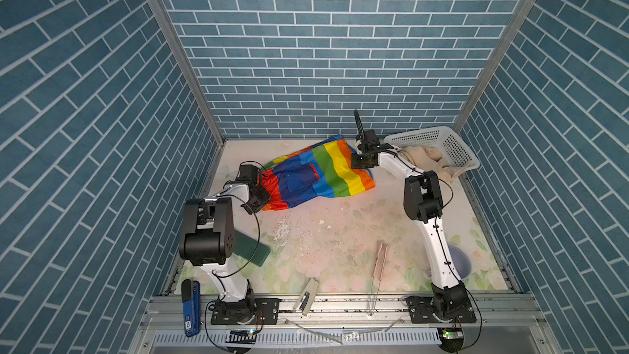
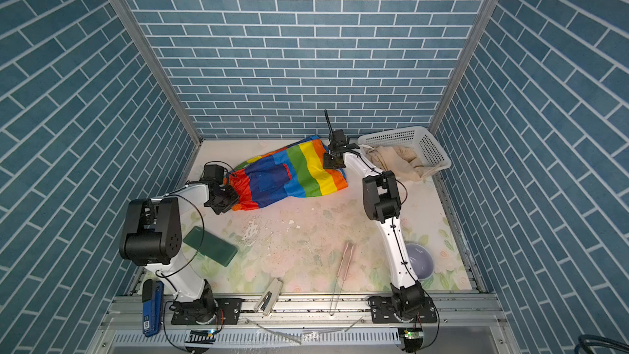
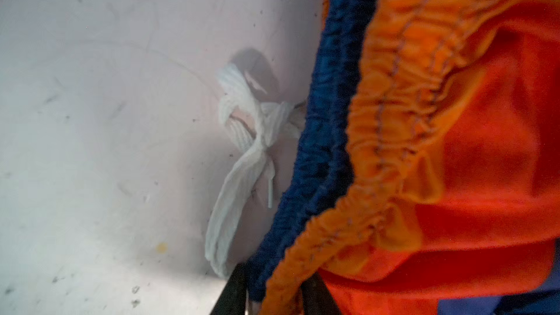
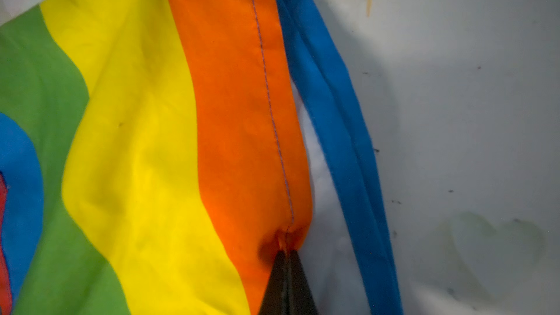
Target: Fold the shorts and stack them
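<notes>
The rainbow-striped shorts [image 1: 316, 171] [image 2: 289, 175] lie spread at the back of the table in both top views. My left gripper [image 1: 261, 195] [image 3: 274, 295] is part open around their gathered blue and orange waistband [image 3: 327, 153], which sits between the two dark fingers [image 3: 233, 292]. A white drawstring [image 3: 242, 146] hangs beside it. At the opposite end, my right gripper [image 1: 360, 161] [image 4: 286, 256] is shut on the orange hem [image 4: 242, 116], pinching it into a pucker. The beige shorts [image 1: 429, 161] [image 2: 391, 160] lie crumpled, half in the basket and spilling over its near edge.
A white mesh basket [image 1: 452, 144] stands at the back right corner. Near the front lie a green flat case [image 1: 252, 250], a blue device [image 1: 190, 308], a stapler [image 1: 306, 296], a pair of pink tongs [image 1: 380, 260] and a purple bowl [image 1: 459, 260] behind the right arm.
</notes>
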